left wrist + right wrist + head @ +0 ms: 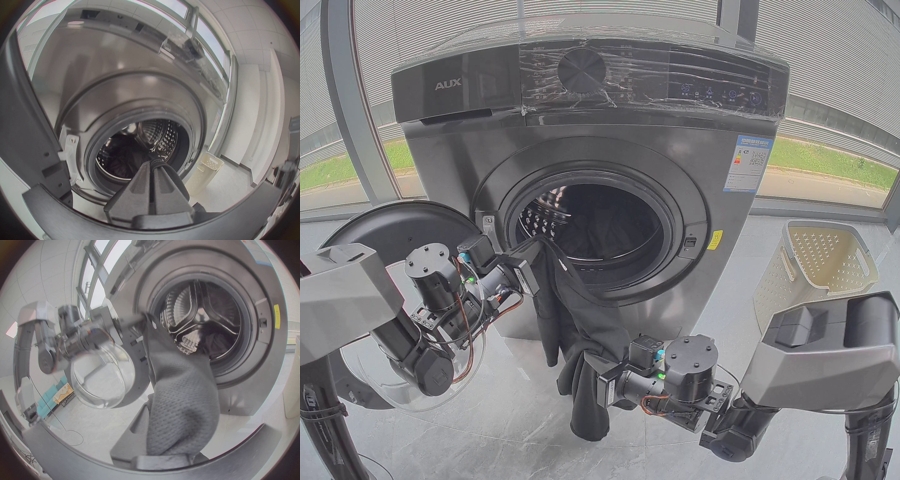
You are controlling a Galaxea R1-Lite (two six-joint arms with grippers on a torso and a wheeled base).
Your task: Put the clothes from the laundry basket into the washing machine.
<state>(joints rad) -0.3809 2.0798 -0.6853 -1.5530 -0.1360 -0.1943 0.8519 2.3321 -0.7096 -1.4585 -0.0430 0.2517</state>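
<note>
The washing machine (700, 162) stands with its round door (394, 231) swung wide open to its left side, so the drum (550, 219) is in plain sight. Some dark clothing (218, 343) already lies inside the drum, low and toward the back.

A dark garment (575, 312) hangs outside the machine, just in front of the drum opening. Its top edge is up against the left rim of the opening, and the rest drops down the front panel toward the floor (506, 412).

The left gripper (530, 262) is at that left rim, between the open door and the opening. Its fingers (140, 184) are pressed together with a fold of the dark cloth pinched at their tips.

The right gripper (595, 370) is lower, below the opening and in front of the machine's base. It has hold of the garment's lower part, its fingers clamped on the cloth. The fabric bunches over it and a tail of it dangles underneath, just short of the floor.

The laundry basket (819, 262), a pale perforated one, sits on the floor to the right of the machine, near its front corner. It stands upright with its open top facing up.
</note>
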